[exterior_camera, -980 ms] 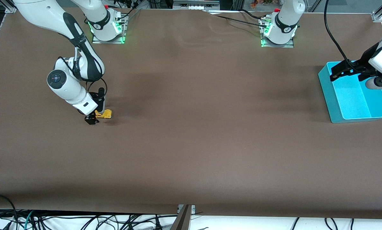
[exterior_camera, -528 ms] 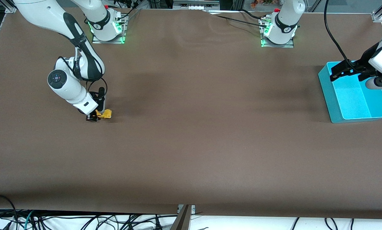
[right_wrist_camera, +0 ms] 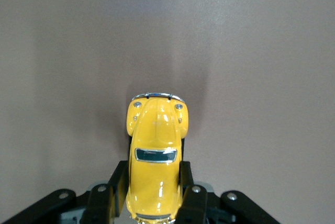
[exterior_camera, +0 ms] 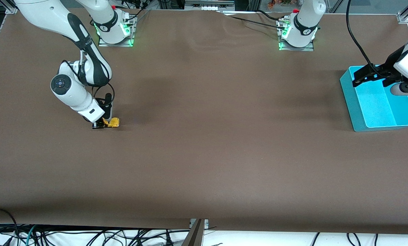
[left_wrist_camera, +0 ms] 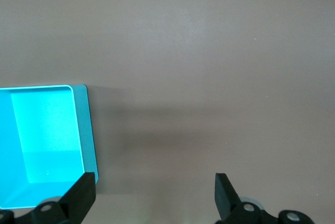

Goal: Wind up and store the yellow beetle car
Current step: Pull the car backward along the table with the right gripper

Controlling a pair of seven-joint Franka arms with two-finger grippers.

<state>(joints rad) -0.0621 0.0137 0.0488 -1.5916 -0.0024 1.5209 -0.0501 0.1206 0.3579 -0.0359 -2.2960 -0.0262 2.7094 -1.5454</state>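
While right gripper pinches yellow beetle car flanks, nose points away along fingers; left gripper wide open, empty, waits over cyan bin.

A wide table covered in a plain brown mat fills the scene, softly shadowed in patches. Below its near edge, black cables tangle over a white floor. Along the top edge, metal frame rails and more cables show.
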